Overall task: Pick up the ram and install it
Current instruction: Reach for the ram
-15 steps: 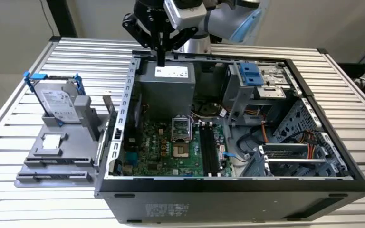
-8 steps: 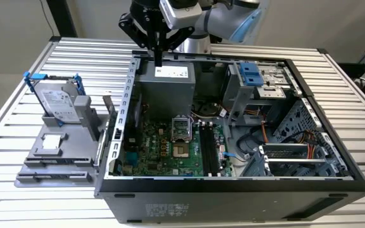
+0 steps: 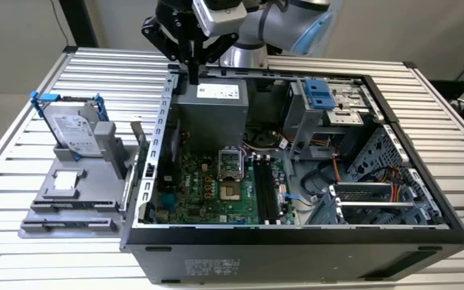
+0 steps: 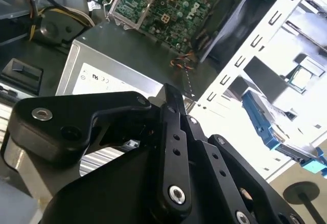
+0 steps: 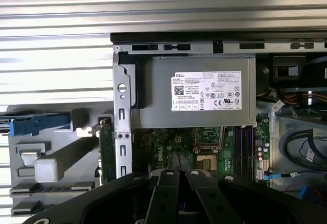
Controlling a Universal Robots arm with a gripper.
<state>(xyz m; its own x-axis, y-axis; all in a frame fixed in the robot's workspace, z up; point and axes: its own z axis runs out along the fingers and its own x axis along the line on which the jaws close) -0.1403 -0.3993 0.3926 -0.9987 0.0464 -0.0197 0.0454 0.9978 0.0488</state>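
On the slatted table (image 3: 46,266), outside the case's (image 3: 296,244) left wall in the exterior view, a grey holder (image 3: 63,225) carries three things. A hard drive (image 3: 77,132) in a blue bracket stands upright at its far end. An expansion card stands on its long edge on the side nearest the case, just beside that wall, with nothing touching it. The gripper (image 3: 191,77) hangs over the case's far left corner, well apart from the card, its fingers together with nothing between them. The case lies open on its side. A grey power supply (image 3: 212,112) with a white label fills the far left corner. Nearer the camera lies the green motherboard (image 3: 208,196), with a metal socket (image 3: 230,163) and long black slots (image 3: 266,190) just right of it. Farther right, the case holds a drive cage (image 3: 333,103) with a blue latch at the far side and loose cables (image 3: 353,176) below it.
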